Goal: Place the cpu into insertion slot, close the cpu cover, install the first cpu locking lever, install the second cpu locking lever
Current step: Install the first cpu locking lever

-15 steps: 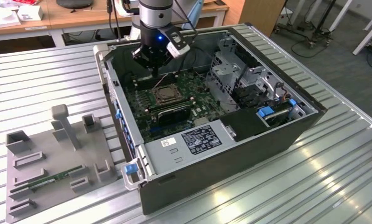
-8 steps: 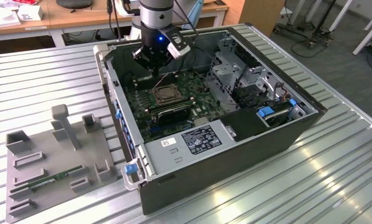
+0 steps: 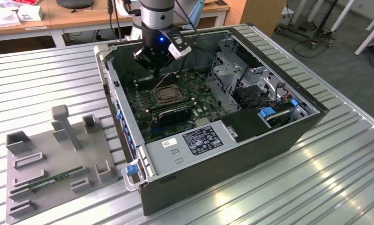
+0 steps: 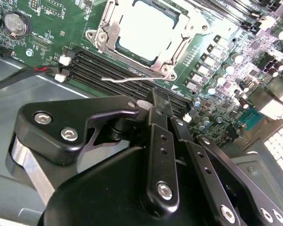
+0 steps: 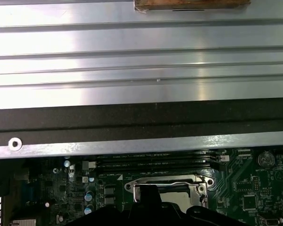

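Observation:
The cpu [image 4: 148,29] lies flat in the insertion slot [image 3: 168,95] on the green board, its pale face up. The silvery cpu cover [image 4: 102,36] is folded down around it as a frame. One thin wire locking lever [image 4: 128,79] juts out free along the socket's edge, between the socket and my fingertips. My gripper [image 4: 160,98] hangs just off that edge, above the black memory slots, fingers shut with nothing between them. In the exterior view the gripper [image 3: 154,69] is inside the open case, a little beyond the socket. The first wrist view has the socket [image 5: 167,187] just past the dark gripper [image 5: 148,193].
The open computer case [image 3: 121,108] walls surround the board, with a drive cage [image 3: 237,75] and power supply [image 3: 199,138] on the exterior view's right. A grey fixture tray [image 3: 24,187] holding a green memory stick [image 3: 56,178] lies on the ribbed metal table to the left.

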Motion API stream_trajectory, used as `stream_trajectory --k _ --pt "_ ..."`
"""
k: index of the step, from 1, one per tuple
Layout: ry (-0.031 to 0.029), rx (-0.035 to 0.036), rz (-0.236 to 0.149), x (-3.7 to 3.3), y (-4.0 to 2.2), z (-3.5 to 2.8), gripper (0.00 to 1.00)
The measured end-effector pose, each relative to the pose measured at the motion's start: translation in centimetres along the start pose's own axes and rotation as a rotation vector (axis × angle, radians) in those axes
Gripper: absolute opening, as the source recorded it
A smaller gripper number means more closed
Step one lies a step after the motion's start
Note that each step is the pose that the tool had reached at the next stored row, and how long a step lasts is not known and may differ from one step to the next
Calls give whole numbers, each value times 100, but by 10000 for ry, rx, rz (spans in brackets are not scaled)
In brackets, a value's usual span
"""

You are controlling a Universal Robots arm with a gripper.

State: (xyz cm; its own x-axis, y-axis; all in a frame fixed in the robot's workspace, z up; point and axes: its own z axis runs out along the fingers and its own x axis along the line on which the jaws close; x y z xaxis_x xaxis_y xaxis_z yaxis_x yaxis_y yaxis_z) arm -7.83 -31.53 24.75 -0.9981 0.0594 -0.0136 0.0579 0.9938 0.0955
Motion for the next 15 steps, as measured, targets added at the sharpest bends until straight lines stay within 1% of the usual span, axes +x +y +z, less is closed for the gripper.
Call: stream_trajectory --k 9,15 --pt "0 -4 0 -4 -1 19 11" --pt "2 -6 0 -15 -4 55 11"
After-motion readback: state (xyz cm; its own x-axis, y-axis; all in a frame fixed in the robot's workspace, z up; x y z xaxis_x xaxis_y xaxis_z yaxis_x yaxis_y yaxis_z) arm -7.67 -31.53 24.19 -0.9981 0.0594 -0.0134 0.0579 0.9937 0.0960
